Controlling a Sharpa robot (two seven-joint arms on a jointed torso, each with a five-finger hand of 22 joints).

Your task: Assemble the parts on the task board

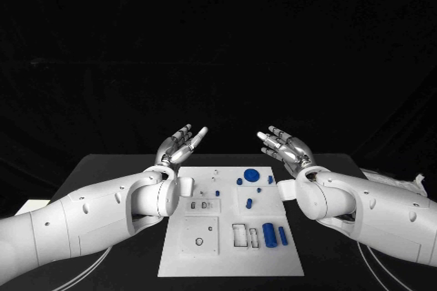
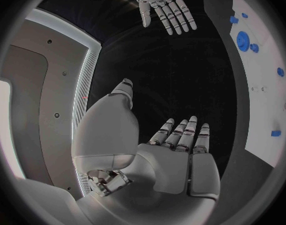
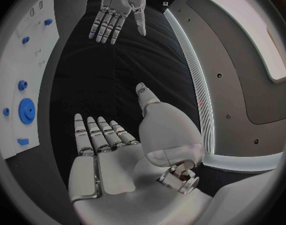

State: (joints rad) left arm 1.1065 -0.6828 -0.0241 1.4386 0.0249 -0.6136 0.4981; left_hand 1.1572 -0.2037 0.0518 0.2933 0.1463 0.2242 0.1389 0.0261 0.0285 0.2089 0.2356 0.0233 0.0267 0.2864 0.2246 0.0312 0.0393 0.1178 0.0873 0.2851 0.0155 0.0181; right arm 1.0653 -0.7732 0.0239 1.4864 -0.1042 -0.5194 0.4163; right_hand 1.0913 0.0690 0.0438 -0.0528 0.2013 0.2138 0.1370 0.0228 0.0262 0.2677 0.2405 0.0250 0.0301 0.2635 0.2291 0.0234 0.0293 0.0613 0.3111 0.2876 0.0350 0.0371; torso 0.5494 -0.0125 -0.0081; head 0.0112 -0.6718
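Note:
The white task board (image 1: 228, 259) lies in the middle of the black table. On it sit a blue gear (image 1: 251, 174), a small blue peg (image 1: 249, 203) and two blue cylinders (image 1: 269, 235) near the front right. My left hand (image 1: 182, 142) and right hand (image 1: 287, 146) are raised above the board's far end, palms facing each other, fingers spread, nothing in them. In the left wrist view my left hand (image 2: 180, 150) is empty, with the right hand (image 2: 163, 7) opposite and the board (image 2: 268, 95) with the gear (image 2: 243, 40) beside it. The right wrist view has the right hand (image 3: 108, 150), left hand (image 3: 117, 7), board (image 3: 36, 60) and gear (image 3: 27, 110).
Both white forearms lie along the board's left and right sides, and the left one covers part of its left edge. Something crumpled and white (image 1: 401, 177) sits at the table's right edge. Bare black table (image 1: 109, 171) flanks the board.

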